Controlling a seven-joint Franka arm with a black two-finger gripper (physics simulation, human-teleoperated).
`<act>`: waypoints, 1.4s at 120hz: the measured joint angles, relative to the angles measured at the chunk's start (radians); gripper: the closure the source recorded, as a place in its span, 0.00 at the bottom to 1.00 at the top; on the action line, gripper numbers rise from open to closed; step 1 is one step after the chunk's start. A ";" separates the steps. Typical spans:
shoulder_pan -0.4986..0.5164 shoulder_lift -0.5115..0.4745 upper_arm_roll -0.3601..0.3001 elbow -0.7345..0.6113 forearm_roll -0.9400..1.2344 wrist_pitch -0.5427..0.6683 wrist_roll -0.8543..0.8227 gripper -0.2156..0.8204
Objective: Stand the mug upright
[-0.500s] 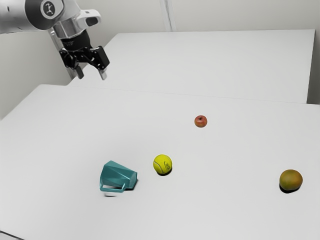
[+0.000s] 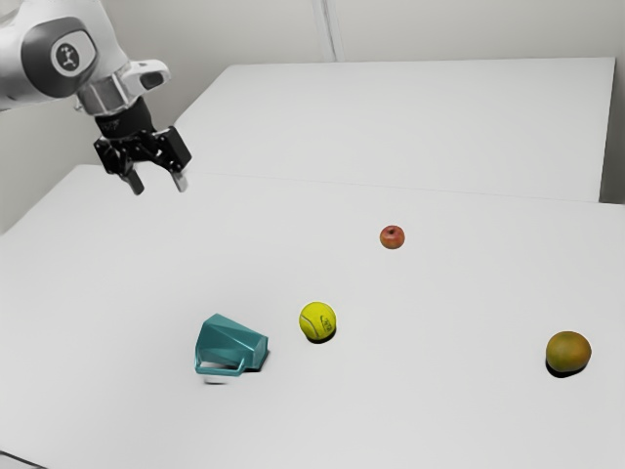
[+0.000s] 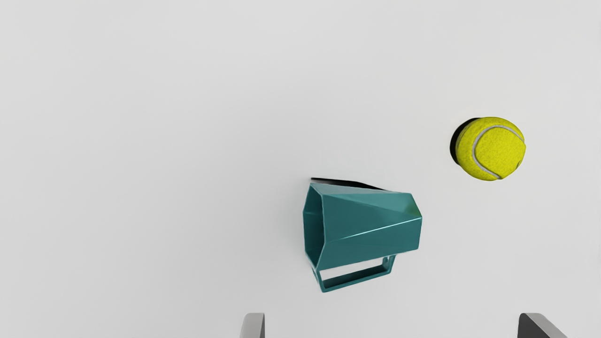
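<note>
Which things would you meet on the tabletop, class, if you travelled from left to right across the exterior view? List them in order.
Teal mug lying on its side → yellow tennis ball → small red apple → round green-and-orange fruit

On the worktop (image 2: 439,391) there is a yellow tennis ball (image 2: 317,321). A small red apple (image 2: 392,237) lies farther back, and one round green and orange mango (image 2: 567,353) is near the exterior view's right side.
</note>
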 joint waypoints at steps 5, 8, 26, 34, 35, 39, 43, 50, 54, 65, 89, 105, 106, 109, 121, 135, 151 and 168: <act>0.015 -0.006 0.014 -0.042 -0.035 0.024 0.007 0.23; 0.027 -0.009 0.020 -0.067 -0.058 0.039 0.013 0.23; 0.060 -0.012 0.080 -0.211 -0.208 0.150 0.070 0.23; 0.073 -0.010 0.091 -0.254 -0.269 0.197 0.103 0.23; 0.073 -0.010 0.092 -0.259 -0.276 0.202 0.107 0.23; 0.078 -0.011 0.094 -0.282 -0.307 0.225 0.124 0.23; 0.082 -0.012 0.096 -0.307 -0.338 0.248 0.143 0.23; 0.086 -0.013 0.098 -0.344 -0.392 0.283 0.176 0.23; 0.087 -0.015 0.098 -0.371 -0.424 0.304 0.196 0.23; 0.098 -0.029 0.099 -0.459 -0.516 0.358 0.254 0.23; 0.116 -0.036 0.115 -0.578 -0.661 0.432 0.390 0.23; 0.117 -0.035 0.121 -0.641 -0.751 0.464 0.489 0.23; 0.117 -0.035 0.122 -0.644 -0.756 0.465 0.495 0.23; 0.117 -0.033 0.123 -0.652 -0.771 0.471 0.515 0.23; 0.125 -0.030 0.126 -0.688 -0.817 0.485 0.588 0.23; 0.128 -0.032 0.126 -0.724 -0.842 0.492 0.661 0.23; 0.128 -0.031 0.127 -0.733 -0.851 0.474 0.719 0.23; 0.128 -0.014 0.127 -0.733 -0.847 0.443 0.754 0.23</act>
